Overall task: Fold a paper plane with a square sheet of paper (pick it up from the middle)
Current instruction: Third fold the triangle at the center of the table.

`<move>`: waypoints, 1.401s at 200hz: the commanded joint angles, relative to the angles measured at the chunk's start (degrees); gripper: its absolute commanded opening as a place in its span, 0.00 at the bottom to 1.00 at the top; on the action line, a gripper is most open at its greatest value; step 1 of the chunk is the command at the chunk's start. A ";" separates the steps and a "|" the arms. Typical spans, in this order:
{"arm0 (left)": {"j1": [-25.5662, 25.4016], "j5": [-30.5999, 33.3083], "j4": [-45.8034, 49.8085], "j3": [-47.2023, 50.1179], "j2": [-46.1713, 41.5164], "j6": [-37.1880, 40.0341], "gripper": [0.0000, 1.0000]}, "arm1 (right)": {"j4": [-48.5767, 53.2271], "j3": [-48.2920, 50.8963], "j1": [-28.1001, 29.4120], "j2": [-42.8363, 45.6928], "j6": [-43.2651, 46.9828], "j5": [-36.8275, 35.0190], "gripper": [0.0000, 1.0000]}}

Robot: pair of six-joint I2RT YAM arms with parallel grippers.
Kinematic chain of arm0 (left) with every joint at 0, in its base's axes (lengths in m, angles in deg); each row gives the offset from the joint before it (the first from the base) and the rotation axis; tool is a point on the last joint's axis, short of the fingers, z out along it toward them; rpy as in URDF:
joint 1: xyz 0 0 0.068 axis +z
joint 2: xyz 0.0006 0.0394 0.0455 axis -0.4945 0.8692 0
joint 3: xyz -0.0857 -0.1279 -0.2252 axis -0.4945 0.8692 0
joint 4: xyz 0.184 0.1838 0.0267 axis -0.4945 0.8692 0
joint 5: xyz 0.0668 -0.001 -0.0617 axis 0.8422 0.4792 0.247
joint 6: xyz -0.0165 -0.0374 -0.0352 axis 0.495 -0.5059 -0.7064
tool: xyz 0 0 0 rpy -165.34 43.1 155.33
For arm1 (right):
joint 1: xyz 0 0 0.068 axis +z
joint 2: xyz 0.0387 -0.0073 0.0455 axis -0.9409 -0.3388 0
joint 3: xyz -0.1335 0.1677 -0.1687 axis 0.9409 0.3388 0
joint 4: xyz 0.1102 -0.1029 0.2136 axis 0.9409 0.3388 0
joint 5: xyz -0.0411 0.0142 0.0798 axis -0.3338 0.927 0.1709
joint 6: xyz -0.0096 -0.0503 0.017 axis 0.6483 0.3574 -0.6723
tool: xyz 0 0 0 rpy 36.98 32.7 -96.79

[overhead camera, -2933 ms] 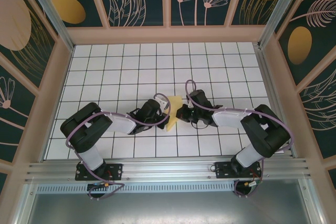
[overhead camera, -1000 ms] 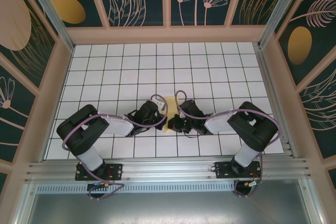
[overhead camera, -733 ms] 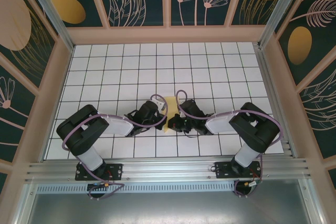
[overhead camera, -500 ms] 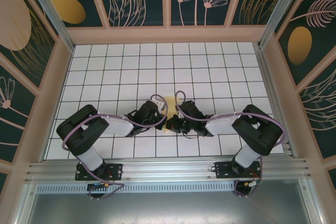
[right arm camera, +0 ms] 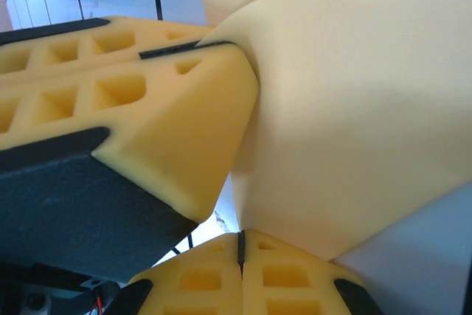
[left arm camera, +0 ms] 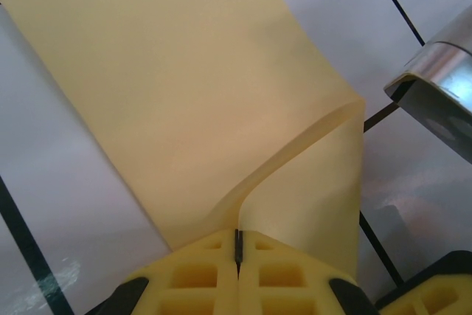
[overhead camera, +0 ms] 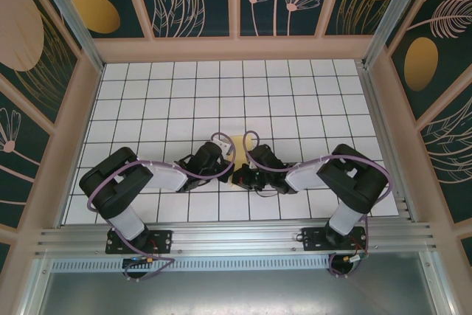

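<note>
Pinching, left gripper (left arm camera: 237, 240): pads pressed together on a raised fold of the square sheet of paper (left arm camera: 184, 86), right at their tips.
Right gripper (right arm camera: 240, 240): pads pressed together, nipping the sheet's edge at their tips.
Sheet: yellow, curving up and away ahead of both grippers, over the white grid table (overhead camera: 169, 101).
Spacing: left fingers (right arm camera: 169, 108) just beside the right gripper.

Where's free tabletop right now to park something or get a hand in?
Free: the far half of the table, from the back wall down to the grippers' row. Crowded: the centre near rows, where the left gripper and right gripper both pinch the square sheet of paper, with the left arm and right arm lying across either side.
</note>
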 commanded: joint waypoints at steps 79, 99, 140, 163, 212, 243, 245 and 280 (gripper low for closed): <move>0.25 0.57 3.61 1.18 -0.01 -0.46 0.00 | 0.38 0.66 2.50 -3.41 -1.87 -2.48 0.06; 0.23 0.66 3.61 1.18 -0.01 -0.39 0.00 | 3.21 -0.13 2.59 -2.78 -1.38 -3.41 0.06; 0.25 0.82 4.09 1.10 -0.18 -0.20 0.00 | 9.26 -1.57 1.05 6.05 1.64 -6.63 0.06; 0.28 1.04 4.39 1.00 -0.23 0.07 0.00 | 11.58 -1.39 -2.79 10.11 3.91 -7.54 0.06; 0.23 0.97 4.66 0.65 -0.01 0.00 0.00 | 9.35 -3.60 -8.05 6.30 7.23 -3.18 0.06; 0.25 1.03 5.04 0.39 0.34 0.13 0.00 | 9.95 -4.36 -8.40 1.28 7.07 -4.13 0.06; 0.23 1.02 5.09 0.43 0.41 0.22 0.00 | 10.25 -4.44 -8.35 0.98 7.11 -4.29 0.06; 0.28 0.90 5.42 0.14 0.68 0.42 0.00 | 13.13 -5.97 -8.44 -0.86 8.43 -4.74 0.06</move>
